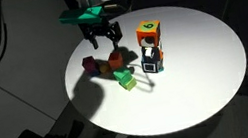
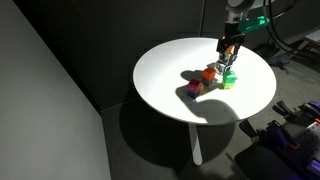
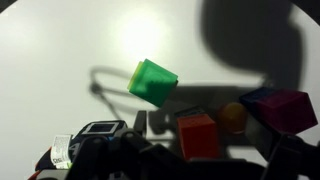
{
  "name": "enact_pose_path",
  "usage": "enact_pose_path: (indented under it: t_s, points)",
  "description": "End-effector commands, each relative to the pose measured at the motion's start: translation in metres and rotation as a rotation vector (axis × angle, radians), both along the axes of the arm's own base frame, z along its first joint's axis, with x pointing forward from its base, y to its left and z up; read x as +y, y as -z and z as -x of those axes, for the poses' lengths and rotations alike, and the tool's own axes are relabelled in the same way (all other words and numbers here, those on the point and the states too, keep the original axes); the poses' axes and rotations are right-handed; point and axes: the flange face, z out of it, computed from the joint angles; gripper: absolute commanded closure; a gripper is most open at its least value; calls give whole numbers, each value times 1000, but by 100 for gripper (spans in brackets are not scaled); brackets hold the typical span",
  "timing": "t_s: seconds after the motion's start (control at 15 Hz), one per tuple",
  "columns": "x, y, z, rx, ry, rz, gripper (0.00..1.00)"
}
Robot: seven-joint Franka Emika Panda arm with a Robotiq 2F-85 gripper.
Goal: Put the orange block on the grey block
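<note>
claw (image 1: 103,39) nearest wrist lens, spread open, holding nothing, above counter (image 1: 206,75) | green block (image 3: 153,82) tilted | orange block (image 3: 197,135) on counter beneath claw, ungripped | ball (image 3: 232,117) just beside it | purple block (image 3: 282,108)

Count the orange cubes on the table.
2. A plain orange block sits by the tool; an orange cube with a green mark on top stands on the black-and-white cube. Others could be hidden behind the cluster.
</note>
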Motion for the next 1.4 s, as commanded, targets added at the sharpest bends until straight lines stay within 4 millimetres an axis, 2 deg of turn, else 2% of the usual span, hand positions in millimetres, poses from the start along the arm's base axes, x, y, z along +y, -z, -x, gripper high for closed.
enact_pose_path:
  t_s: [0.0, 0.73, 1.33]
  points:
    - [-6, -17, 20, 11, 18, 20, 0]
    - [-14, -50, 64, 49, 22, 17, 0]
    - [-22, -88, 94, -38, 32, -7, 0]
